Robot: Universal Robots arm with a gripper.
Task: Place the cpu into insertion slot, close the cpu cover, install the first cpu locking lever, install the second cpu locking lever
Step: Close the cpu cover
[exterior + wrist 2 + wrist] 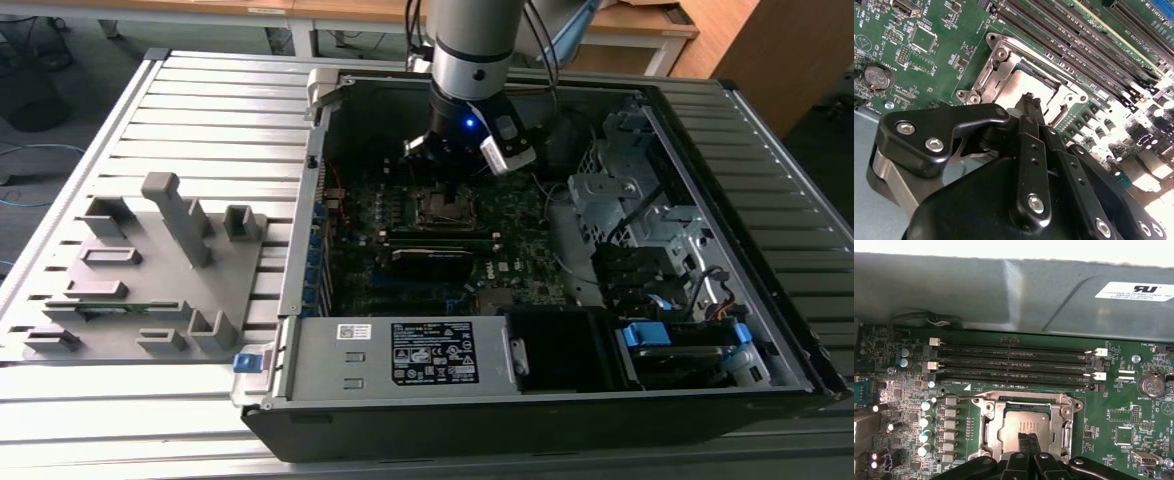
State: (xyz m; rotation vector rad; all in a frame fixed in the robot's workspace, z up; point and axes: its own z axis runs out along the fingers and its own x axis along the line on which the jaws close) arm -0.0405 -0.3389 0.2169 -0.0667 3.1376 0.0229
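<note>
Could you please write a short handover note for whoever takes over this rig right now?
Gripper: shut, holding nothing, with its tips low over the cpu in both wrist views. I cannot tell whether they touch it.
Things: the cpu lies in the insertion slot on the motherboard. The cpu cover appears to be down around it.
Done: cpu placed, and the cover seemingly closed.
Left: locking the cover down. I cannot tell whether either lock is latched.
</note>
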